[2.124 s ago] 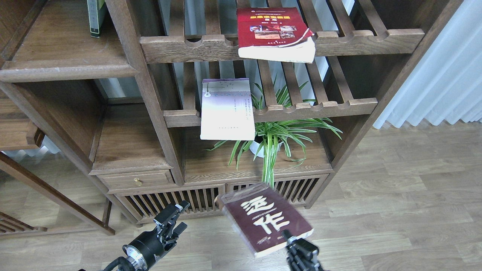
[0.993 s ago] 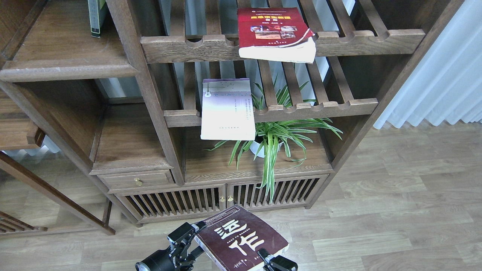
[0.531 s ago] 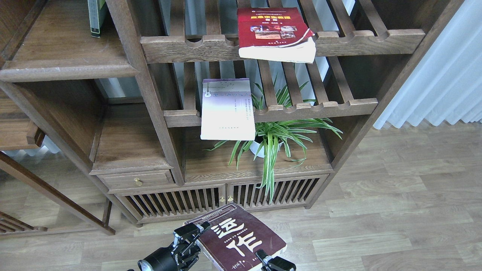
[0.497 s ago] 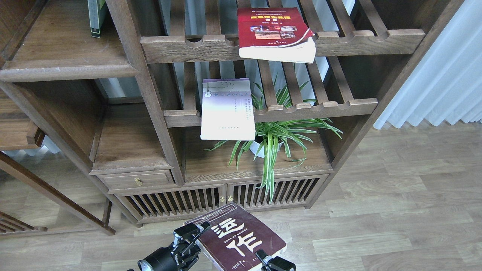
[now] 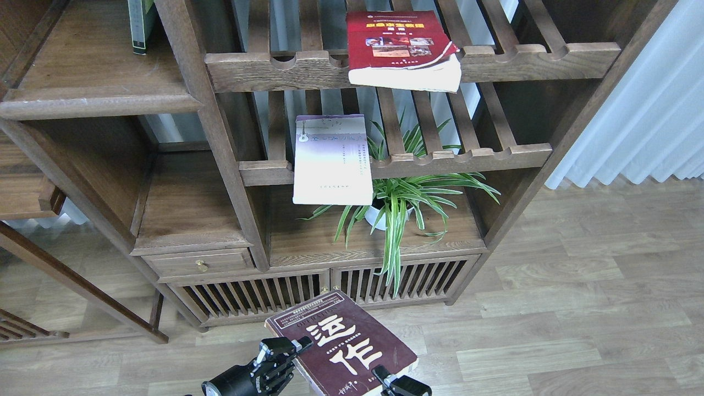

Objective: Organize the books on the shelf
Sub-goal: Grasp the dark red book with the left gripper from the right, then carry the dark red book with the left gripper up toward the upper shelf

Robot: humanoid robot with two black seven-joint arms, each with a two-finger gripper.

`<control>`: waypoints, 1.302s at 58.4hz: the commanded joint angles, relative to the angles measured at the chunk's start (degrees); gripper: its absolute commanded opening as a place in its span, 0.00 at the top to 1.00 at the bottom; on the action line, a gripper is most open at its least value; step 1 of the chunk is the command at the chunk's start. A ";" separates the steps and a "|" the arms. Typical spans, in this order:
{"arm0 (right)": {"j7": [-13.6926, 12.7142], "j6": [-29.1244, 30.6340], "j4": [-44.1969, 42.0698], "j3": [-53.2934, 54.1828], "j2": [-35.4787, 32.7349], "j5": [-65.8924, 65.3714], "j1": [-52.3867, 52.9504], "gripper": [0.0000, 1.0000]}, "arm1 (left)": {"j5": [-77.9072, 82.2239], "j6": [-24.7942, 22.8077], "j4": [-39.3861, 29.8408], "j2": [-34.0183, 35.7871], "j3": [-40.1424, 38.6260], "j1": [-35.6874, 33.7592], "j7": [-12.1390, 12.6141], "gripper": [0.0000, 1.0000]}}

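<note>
The dark maroon book (image 5: 344, 346) with large cream characters hangs low over the floor at the bottom centre. My right gripper (image 5: 386, 381) is shut on its near right corner and is partly cut off by the frame edge. My left gripper (image 5: 288, 347) sits at the book's left edge with one finger over the cover; how firmly it grips is unclear. The thick red book (image 5: 404, 47) lies overhanging the top slatted rack. The thin lavender-white book (image 5: 331, 162) hangs over the middle slatted rack. The solid shelf (image 5: 99, 102) is at the upper left.
A green-spined book (image 5: 140, 27) stands at the back of the solid shelf. A spider plant (image 5: 404, 203) in a white pot sits below the racks. A drawer (image 5: 201, 263) and slatted cabinet doors (image 5: 324, 291) are near the floor. White curtains (image 5: 649, 110) hang on the right.
The maroon book was brought down and left from my right gripper's raised hold toward my left gripper. In the last half second it shifted slightly up and left, and my left gripper dropped a little along its edge.
</note>
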 commanded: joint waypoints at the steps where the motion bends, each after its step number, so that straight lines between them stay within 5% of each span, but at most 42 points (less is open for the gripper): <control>1: 0.03 -0.01 0.01 -0.14 0.06 0.02 0.04 0.80 | 0.19 0.00 -0.33 0.15 -0.63 0.11 0.18 0.97; 6: 0.38 -0.01 -0.34 -1.11 0.58 -0.94 0.92 0.00 | 1.33 0.00 -0.94 0.76 -2.03 0.11 0.36 0.97; 34: 0.74 -0.01 -4.30 -1.02 1.99 -2.97 3.12 0.01 | 17.76 0.00 -8.85 18.51 -14.24 1.68 2.64 0.97; 46: 0.56 -0.01 -4.39 -1.20 2.08 -3.06 3.30 0.01 | 31.43 0.00 -1.48 13.52 -24.07 2.57 2.20 0.96; 56: 0.56 -0.01 -4.39 -1.11 2.08 -3.06 3.30 0.01 | 50.71 0.00 -2.26 12.45 -36.66 4.41 2.91 0.96; 65: 0.47 -0.01 -4.47 -1.20 2.25 -3.32 3.74 0.01 | 64.79 0.00 -8.32 7.01 -52.03 7.14 7.88 0.96; 76: 0.56 -0.01 -4.56 -0.93 2.34 -3.50 3.74 0.01 | 64.71 0.00 -20.70 3.84 -62.23 15.73 7.88 0.96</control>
